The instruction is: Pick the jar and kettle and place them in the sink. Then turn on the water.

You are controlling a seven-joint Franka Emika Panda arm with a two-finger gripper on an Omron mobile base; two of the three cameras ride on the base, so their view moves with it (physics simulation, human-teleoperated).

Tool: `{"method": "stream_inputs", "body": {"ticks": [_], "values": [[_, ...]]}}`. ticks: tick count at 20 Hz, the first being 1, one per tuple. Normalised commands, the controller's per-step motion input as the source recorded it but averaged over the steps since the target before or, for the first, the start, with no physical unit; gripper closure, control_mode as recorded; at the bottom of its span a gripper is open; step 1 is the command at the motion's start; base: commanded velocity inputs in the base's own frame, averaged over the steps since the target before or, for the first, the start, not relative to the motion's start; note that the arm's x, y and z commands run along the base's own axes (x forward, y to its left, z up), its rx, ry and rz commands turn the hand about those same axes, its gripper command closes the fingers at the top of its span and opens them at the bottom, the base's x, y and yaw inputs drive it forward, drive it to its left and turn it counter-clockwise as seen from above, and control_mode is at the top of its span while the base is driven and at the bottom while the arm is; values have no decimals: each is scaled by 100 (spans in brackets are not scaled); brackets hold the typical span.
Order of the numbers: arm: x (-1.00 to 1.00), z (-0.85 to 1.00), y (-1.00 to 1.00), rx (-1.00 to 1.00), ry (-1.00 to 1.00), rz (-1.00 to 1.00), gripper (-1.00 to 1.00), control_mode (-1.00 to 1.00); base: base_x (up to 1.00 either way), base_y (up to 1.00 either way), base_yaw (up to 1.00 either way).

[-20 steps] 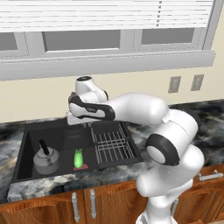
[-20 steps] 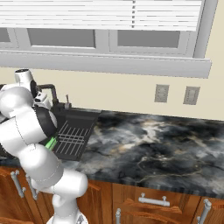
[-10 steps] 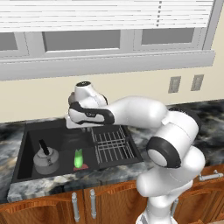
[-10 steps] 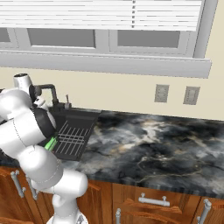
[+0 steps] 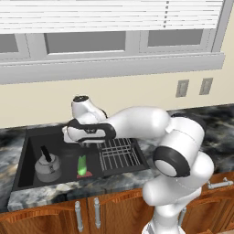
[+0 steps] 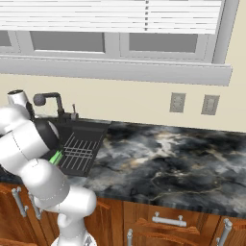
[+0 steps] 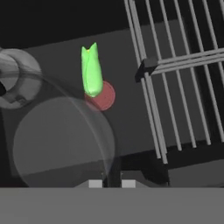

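The kettle (image 5: 47, 166) and green jar (image 5: 82, 165) lie in the sink (image 5: 27, 155); the clenched, empty pincer (image 7: 109, 184) could slip off the faucet (image 6: 49, 99), leaving the water off.

Wide rectangular black recessed sink (image 5: 27, 157): matt black.
Squat rounded metal kettle (image 5: 47, 168), inside the sink: grey, black arched handle.
Slim translucent jar (image 5: 82, 165), inside the sink: bright green on a red round base.
Wire grid rack (image 5: 119, 153), inside the sink: grey.
Stone countertop (image 6: 178, 163), right of the sink: black marbled with grey-white veins.
Wooden cabinet fronts (image 6: 144, 229), below the sink: reddish brown.
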Motion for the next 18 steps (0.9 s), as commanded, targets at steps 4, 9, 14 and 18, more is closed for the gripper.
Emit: {"method": "stream_inputs", "body": {"ticks": [4, 9, 14, 18], "values": [[-11, -33, 21, 0, -1, -11, 100, -100, 0, 0, 0], [0, -42, 8, 1, 0, -8, 100, -100, 0, 0, 0], [0, -39, 13, 0, -1, -9, 100, -100, 0, 0, 0], [0, -32, 26, 0, 0, -10, 100, -100, 0, 0, 0]]}}
